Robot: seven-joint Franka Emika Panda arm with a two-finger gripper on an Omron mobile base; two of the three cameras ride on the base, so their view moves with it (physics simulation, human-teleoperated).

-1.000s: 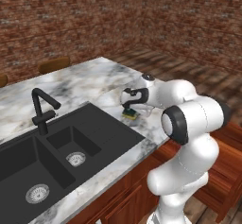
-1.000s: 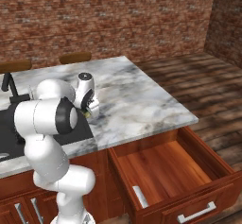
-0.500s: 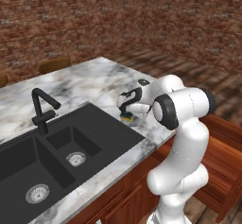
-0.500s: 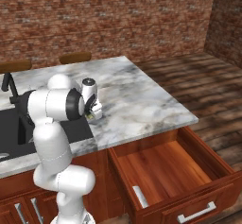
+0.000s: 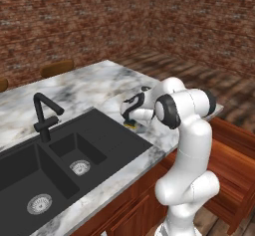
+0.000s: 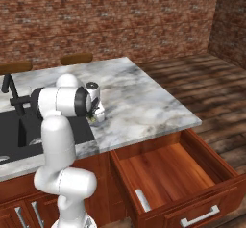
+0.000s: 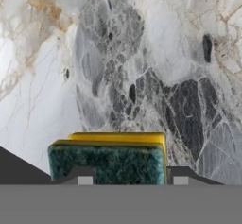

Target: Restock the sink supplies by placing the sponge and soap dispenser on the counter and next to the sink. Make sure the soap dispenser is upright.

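- Sponge (image 7: 108, 160), green scouring face over a yellow layer, sits between the two dark fingertips (image 7: 79, 175) in the hand view, one tip at each end of it.
- From the left base view the sponge (image 5: 131, 125) shows as a small yellow-green patch under the hand, down at the counter's surface; whether it rests on the stone or hangs just above it cannot be told.
- It is on the strip of counter (image 5: 94, 83) just beside the right rim of the sink (image 5: 74, 150), toward the counter's front edge.
- Gripper (image 5: 132, 121) is pressed in on the sponge, pinching it, and points straight down at the marble.
- In the right base view the gripper (image 6: 96, 117) hangs below the white wrist, with a sliver of green sponge (image 6: 91, 119) at its foot.
- Arm is folded tightly: it rises from the base in front of the cabinets, bends at a dark-jointed elbow well above counter height, and the forearm reaches a short way over the front edge to the hand.
- Sink is a black double basin with a round metal drain in each bowl; its black faucet (image 5: 45, 114) stands behind the basins, well apart from the hand.
- Drawer (image 6: 168, 174) of reddish-brown wood stands pulled open below the counter's front edge, to the right of the arm.
- Brick wall (image 6: 110, 20) runs behind the counter, and a wooden floor (image 6: 211, 87) lies past its right end.
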